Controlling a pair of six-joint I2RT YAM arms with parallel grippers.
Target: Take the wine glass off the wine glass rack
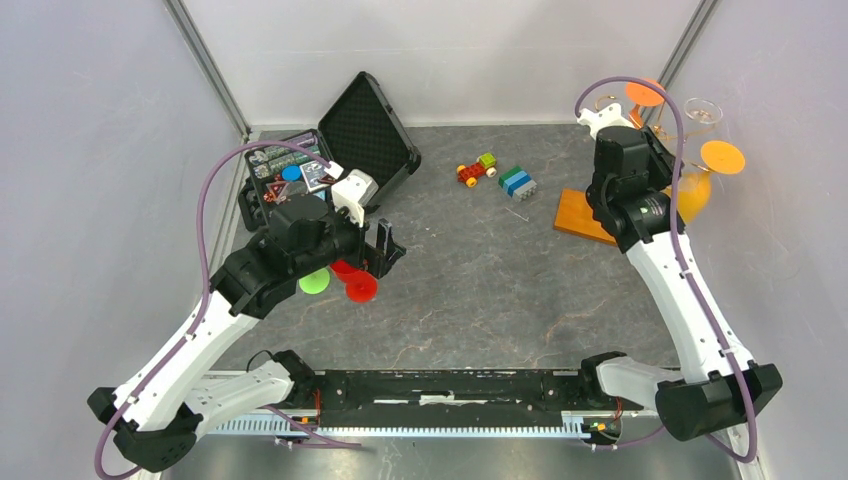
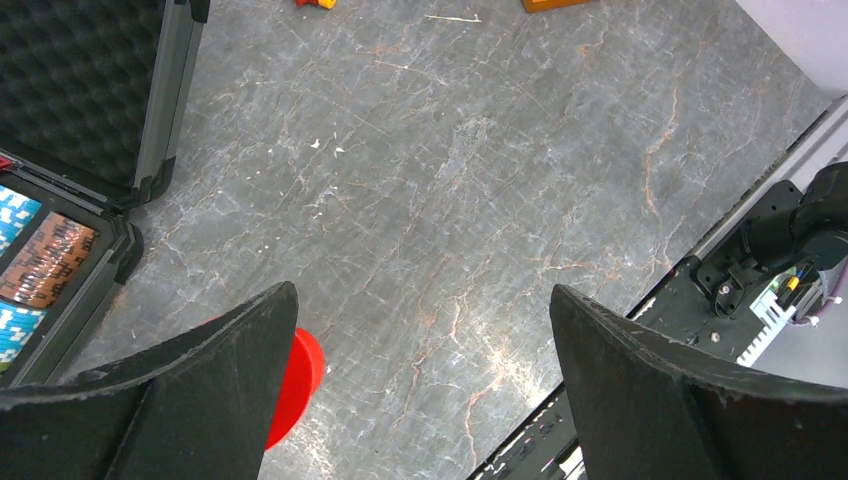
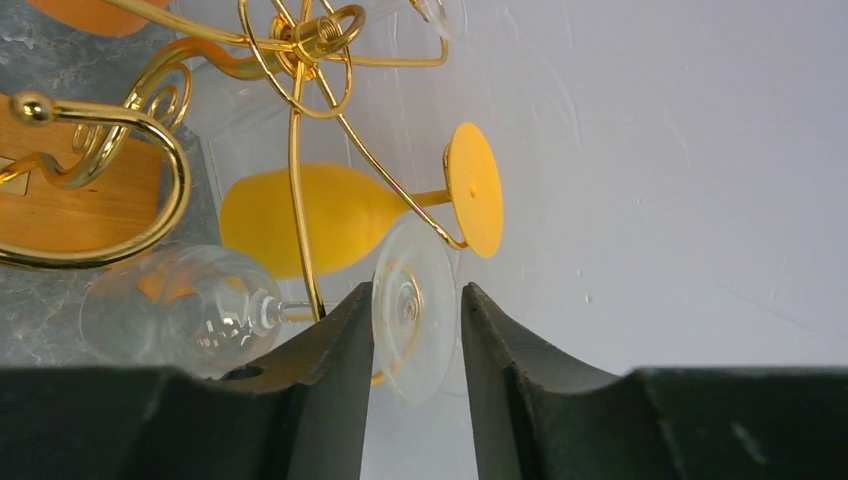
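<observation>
right gripper [image 3: 415, 295]: around clear wine glass [image 3: 180, 305] foot, clamped or not unclear | wine glass rack [image 3: 325, 35]: table's far right corner, half hidden by arm | left gripper [image 2: 420, 300]: gaping, empty

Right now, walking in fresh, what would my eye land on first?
The gold wine glass rack at the table's far right, with a yellow glass and a clear wine glass hung on its wires. The right gripper has its fingers either side of the clear glass's foot. At far left, a black case lies open.
</observation>
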